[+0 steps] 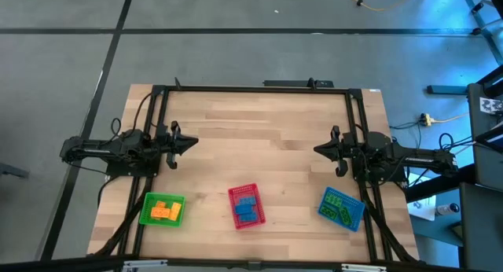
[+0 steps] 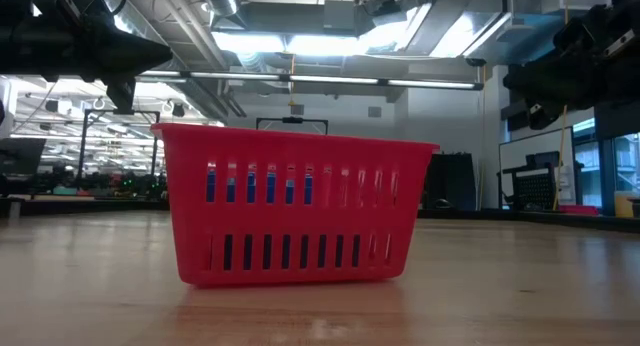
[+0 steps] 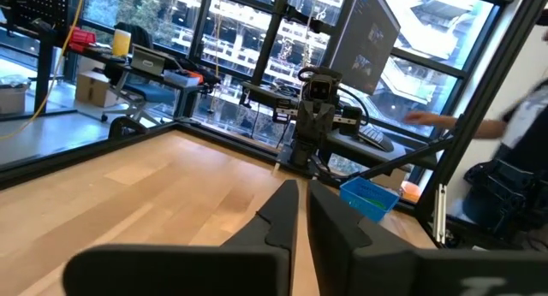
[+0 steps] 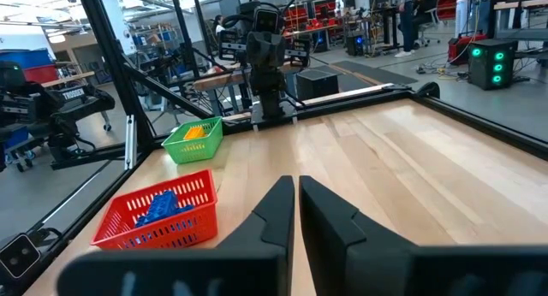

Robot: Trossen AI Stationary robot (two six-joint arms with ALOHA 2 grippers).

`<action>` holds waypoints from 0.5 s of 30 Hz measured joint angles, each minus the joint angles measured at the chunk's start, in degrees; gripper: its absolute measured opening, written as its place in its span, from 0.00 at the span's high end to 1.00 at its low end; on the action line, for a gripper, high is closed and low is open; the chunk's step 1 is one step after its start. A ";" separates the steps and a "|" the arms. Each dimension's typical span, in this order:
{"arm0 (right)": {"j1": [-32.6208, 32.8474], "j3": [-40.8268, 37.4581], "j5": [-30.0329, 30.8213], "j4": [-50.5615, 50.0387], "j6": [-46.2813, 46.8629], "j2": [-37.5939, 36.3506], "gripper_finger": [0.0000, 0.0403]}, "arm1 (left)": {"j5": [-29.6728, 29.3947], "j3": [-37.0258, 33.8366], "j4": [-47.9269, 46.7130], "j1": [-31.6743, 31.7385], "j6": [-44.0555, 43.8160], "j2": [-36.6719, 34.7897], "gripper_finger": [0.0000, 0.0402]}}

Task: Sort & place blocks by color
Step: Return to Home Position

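Three mesh trays stand in a row near the table's near edge. The green tray point(image 1: 161, 210) on the left holds yellow blocks point(image 1: 163, 211). The red tray point(image 1: 246, 206) in the middle holds blue blocks point(image 1: 247, 208). The blue tray point(image 1: 341, 207) on the right holds green blocks point(image 1: 340, 209). My left gripper point(image 1: 195, 143) hangs shut above the table's left side, pointing right. My right gripper point(image 1: 316, 150) hangs shut above the right side, pointing left. Both are well above and behind the trays, with nothing between their fingers point(image 3: 300, 202) point(image 4: 295, 198).
Bare wood fills the table's middle and far part point(image 1: 259, 123). A black frame point(image 1: 251, 89) runs round the table's edges. In the low view the red tray point(image 2: 295, 206) stands close in front. A person's hand point(image 3: 428, 118) shows beyond the table's right side.
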 joint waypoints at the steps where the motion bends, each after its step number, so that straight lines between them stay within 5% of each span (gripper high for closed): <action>1: 0.00 0.01 -0.02 0.00 -0.01 0.00 0.94 | 0.00 0.00 0.00 0.00 0.00 0.00 0.95; 15: 0.00 0.01 0.00 0.00 0.01 0.00 0.94 | 0.00 0.00 0.00 -0.01 -0.01 0.00 0.96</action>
